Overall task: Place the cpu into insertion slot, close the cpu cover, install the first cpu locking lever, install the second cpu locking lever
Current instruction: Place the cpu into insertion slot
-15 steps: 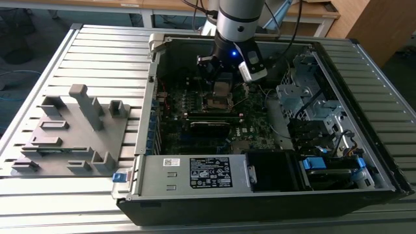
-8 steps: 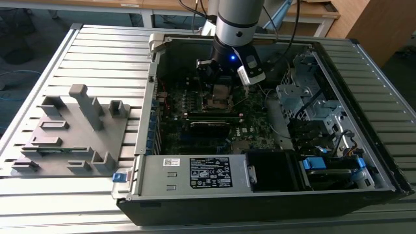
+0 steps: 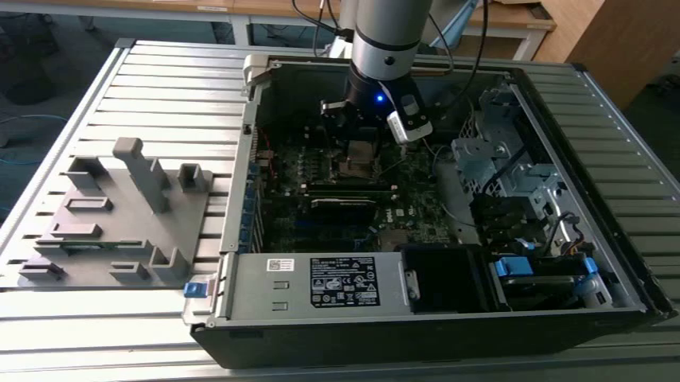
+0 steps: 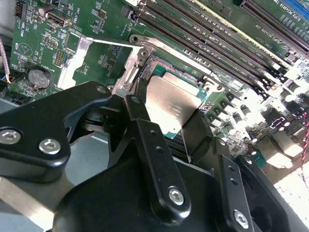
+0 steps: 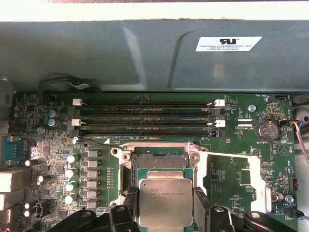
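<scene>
- The arm point(image 3: 388, 36) comes in from 12 o'clock of the exterior view. Its silver column stands upright and a blue light point(image 3: 380, 99) glows at the wrist.
- It reaches down into the open case point(image 3: 425, 346), which lies on the slatted table point(image 3: 159, 87).
- The jaws point straight down at the green board point(image 3: 318, 171), a little toward 12 o'clock from the middle of the case.
- The jaws are pinching the cpu point(image 5: 165, 203). A black finger point(image 5: 202, 212) presses on each of two opposite edges, and the dull silver top faces up and sits level.
- The slot point(image 5: 157, 162) is open with its dark centre bare. In the first wrist view the cpu overlaps the slot's edge; I cannot tell whether the two touch.
- The cover point(image 5: 261, 181) is swung open and lies just beside the slot, with green board showing through its window.
- The memory slots point(image 5: 145, 116) run in parallel rows beyond the slot, and a coin cell point(image 5: 266, 129) sits past the cover.
- On labels, there is a white sticker point(image 5: 228, 43) with dark print on the grey case wall.
- A black-and-white label point(image 3: 345, 282) sits on the power supply at 6 o'clock of the exterior view.
- The cpu top carries faint engraved lines, and small white print dots the board.
- A grey fixture point(image 3: 117, 215) stands on the table at 9 o'clock, beside the case.
</scene>
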Controlling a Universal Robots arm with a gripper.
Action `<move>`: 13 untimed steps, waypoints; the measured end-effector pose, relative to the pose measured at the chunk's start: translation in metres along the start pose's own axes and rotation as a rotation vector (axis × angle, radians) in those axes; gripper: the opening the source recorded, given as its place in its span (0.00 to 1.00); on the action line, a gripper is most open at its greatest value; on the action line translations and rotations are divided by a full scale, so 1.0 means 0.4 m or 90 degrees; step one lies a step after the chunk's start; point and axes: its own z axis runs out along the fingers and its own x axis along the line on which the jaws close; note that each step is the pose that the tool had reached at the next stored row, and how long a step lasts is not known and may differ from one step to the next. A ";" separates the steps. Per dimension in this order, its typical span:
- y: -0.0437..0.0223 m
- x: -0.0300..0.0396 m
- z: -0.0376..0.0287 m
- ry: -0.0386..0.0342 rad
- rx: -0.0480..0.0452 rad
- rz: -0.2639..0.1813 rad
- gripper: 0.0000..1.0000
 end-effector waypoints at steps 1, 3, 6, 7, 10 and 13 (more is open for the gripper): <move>0.000 0.000 0.000 0.0000 -0.0001 0.000 0.54; 0.000 0.000 0.003 -0.0001 -0.0003 0.000 0.54; 0.000 0.000 0.004 0.0001 0.0002 0.000 0.54; -0.001 0.000 0.005 0.0001 0.0002 0.000 0.54; 0.001 0.002 0.008 -0.0001 0.0000 0.000 0.54; 0.005 0.004 0.015 0.0000 0.0003 0.000 0.54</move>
